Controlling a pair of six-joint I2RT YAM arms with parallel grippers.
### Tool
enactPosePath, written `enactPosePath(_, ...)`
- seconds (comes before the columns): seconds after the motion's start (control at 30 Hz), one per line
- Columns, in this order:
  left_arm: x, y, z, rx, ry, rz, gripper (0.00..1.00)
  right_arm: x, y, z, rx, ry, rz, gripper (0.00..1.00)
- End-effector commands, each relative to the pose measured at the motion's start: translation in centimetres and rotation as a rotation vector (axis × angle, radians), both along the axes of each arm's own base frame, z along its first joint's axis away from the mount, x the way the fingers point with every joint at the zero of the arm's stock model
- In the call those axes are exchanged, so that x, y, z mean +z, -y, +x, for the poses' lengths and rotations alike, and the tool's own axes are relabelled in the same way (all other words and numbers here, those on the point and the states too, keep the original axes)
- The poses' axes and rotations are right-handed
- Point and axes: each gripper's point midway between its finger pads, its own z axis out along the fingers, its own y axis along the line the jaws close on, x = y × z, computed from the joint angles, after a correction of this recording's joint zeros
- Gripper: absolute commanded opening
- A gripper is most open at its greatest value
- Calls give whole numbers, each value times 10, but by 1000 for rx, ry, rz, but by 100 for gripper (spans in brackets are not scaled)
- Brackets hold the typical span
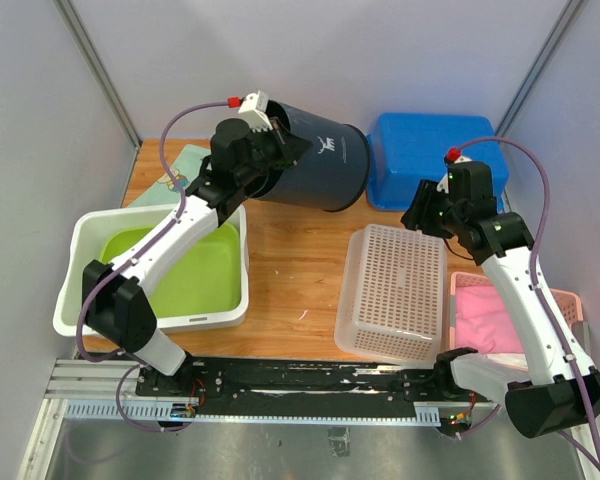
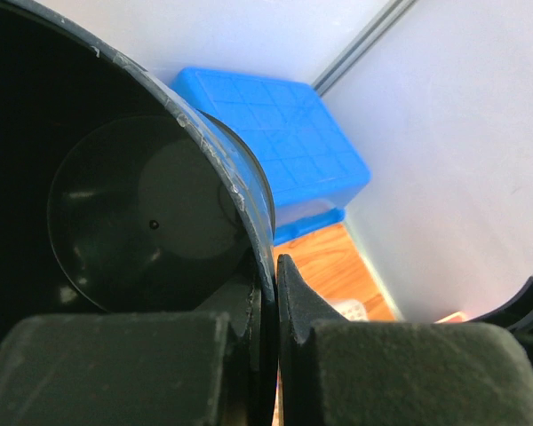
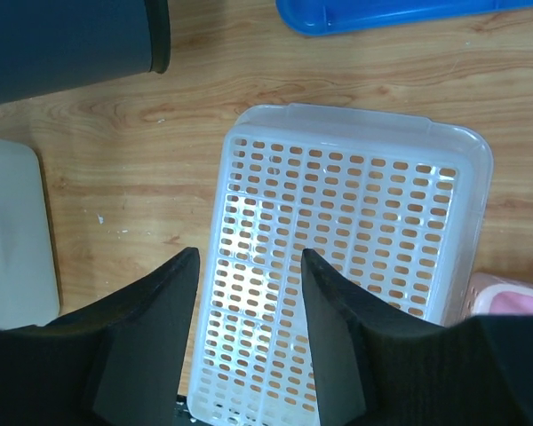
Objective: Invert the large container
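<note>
The large dark grey cylindrical plastic container (image 1: 320,165) (image 2: 151,222) (image 3: 62,40) lay tipped on its side at the back of the wooden surface (image 1: 290,260). Its open mouth faced the left side and its base pointed towards the overturned blue plastic tub (image 1: 430,155) (image 2: 275,133) (image 3: 400,11) just beside it. Whether its side touched the surface or hung just above could not be told.

The left hand (image 1: 275,140) (image 2: 271,355) was closed tight on the container's rim. One finger sat inside the mouth and the other outside, with the thin wall pinched between them. From the left wrist view the container's round inner floor filled the left of the picture, directly ahead of the hand.

The right hand (image 1: 425,212) (image 3: 249,328) was well apart from the container, off to its right and nearer the arms. Its fingers (image 3: 151,337) were spread and held nothing. It hung over one end of the white perforated plastic basket (image 1: 395,290) (image 3: 355,266), which lay bottom-up.

A white rectangular tub with a green inside (image 1: 80,250) stood on the left of the surface. A pink basket (image 1: 570,300) (image 3: 506,293) stood just right of the white one.
</note>
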Motion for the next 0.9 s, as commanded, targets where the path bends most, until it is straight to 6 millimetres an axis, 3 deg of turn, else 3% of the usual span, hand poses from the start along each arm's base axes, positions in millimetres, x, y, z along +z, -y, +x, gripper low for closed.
enactPosePath(0.0, 91, -1, -10, -182, 265, -182, 0, 9, -13, 19, 62, 49, 44, 52)
enactPosePath(0.13, 61, -14, 9, -293, 138, -196, 0, 26, -36, 49, 131, 98, 208, 63)
enactPosePath(0.37, 5, -5, 21, -536, -51, -221, 0, 32, -60, 108, 204, 127, 497, 63)
enactPosePath(0.5, -28, -2, 32, -586, -150, -231, 0, 26, -76, 130, 253, 123, 599, 64)
enactPosePath(0.7, -70, -20, 43, -587, -268, -252, 1, -1, -81, 157, 230, 60, 637, 63)
enactPosePath(0.87, -102, -37, 43, -556, -338, -243, 23, -2, -92, 155, 294, 45, 700, 52)
